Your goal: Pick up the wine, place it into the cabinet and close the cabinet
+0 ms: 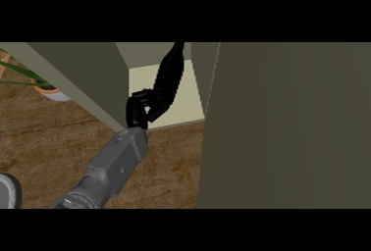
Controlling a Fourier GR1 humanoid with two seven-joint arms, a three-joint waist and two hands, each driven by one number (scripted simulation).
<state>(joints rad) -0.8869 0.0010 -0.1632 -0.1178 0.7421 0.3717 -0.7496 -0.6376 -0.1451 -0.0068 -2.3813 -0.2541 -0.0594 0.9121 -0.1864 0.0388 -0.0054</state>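
Note:
The dark wine bottle (168,78) leans tilted inside the open cabinet (190,105), its base low over the pale shelf floor and its top toward the cabinet's back. My left hand (140,109) is curled round the bottle's lower part, at the cabinet's front edge beside the left wall (87,73). The grey forearm (116,162) comes up from the lower left. The cabinet's door (282,127) stands open at the right and fills much of the view. At the lower left edge shows a grey rounded piece (7,192), likely my left arm; its hand is in view, holding the bottle.
A potted plant (49,91) with long green leaves stands on the wooden counter (51,137) at the far left, beside the cabinet's left wall. The open door hides everything to the right.

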